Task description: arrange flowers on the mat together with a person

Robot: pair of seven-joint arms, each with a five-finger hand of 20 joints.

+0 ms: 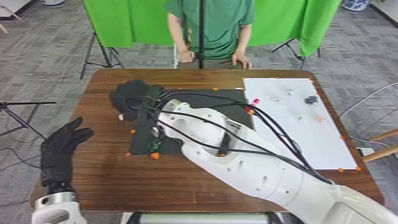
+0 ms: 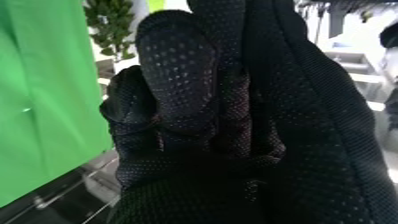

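Head view: one brown table (image 1: 102, 185) carries one white sheet (image 1: 311, 145) along its right side and, left of that, one dark mat (image 1: 200, 150). Two gloved hands are present. The left hand (image 1: 60, 152) lies at the table's left edge, fairly narrow, its fingers loosely straight and its thumb apart. The right hand (image 1: 133, 97) is over the mat's far left corner, its arm crossing from the table's near right corner; whether it is wide, narrow or holding anything, I cannot tell. One green sprig (image 1: 155, 145) lies near the mat's near left corner. One dark clump (image 1: 311, 99) is on the sheet, toward its far right corner. One red flower (image 1: 256, 101) is at the sheet's left edge, nearer the far corner. Orange bits dot the mat's edges, too small to count surely.
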